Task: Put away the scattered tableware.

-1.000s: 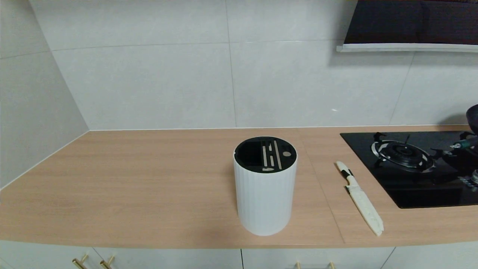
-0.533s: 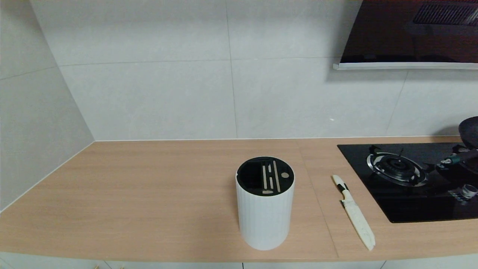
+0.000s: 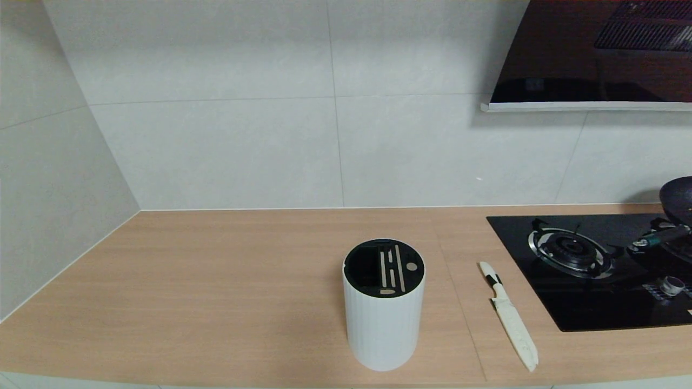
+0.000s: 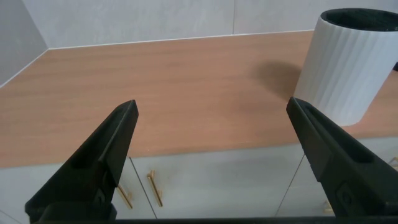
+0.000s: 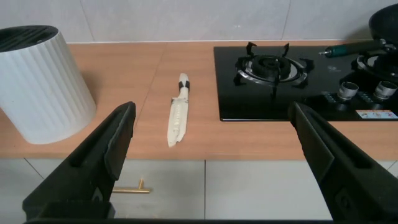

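Tiled wall [image 3: 216, 135]: pale grey, runs behind the work area and turns a corner on the robot's left.

Wooden countertop [image 3: 216, 281]: light brown, long, meets the wall at the back. White cupboard fronts sit below its front edge.

Range hood [image 3: 594, 54]: dark glass, slanted, mounted high on the right.

Black glass cooktop [image 3: 594, 308]: set into the countertop at the right. A round burner [image 3: 570, 251] sits near its left side.

White ribbed holder [image 3: 384, 319]: upright cylinder, near the front edge, about mid-counter. Its black top has narrow slots and one wider open compartment.

Left gripper [image 4: 211, 162]: jaws spread wide, nothing between them. It hangs in front of the counter's front edge, level with the cupboard fronts and apart from the holder.

Right gripper [image 5: 211, 162]: jaws likewise spread wide and holding nothing. It is also out in front of the counter edge, with the knife seen farther off through the gap.

Dark pan [image 3: 678, 197]: at the far right edge, over the cooktop, partly cut off.

Knife [image 3: 508, 316]: pale, with a black band on the handle. It lies flat on the countertop between holder and cooktop, touching neither. Handle end points toward the wall, blade tip toward the front edge.

Stove knob [image 3: 669, 284]: small, silver, near the cooktop's right front.

Brass cupboard handles [image 4: 154, 188]: slim, on the fronts below the counter.
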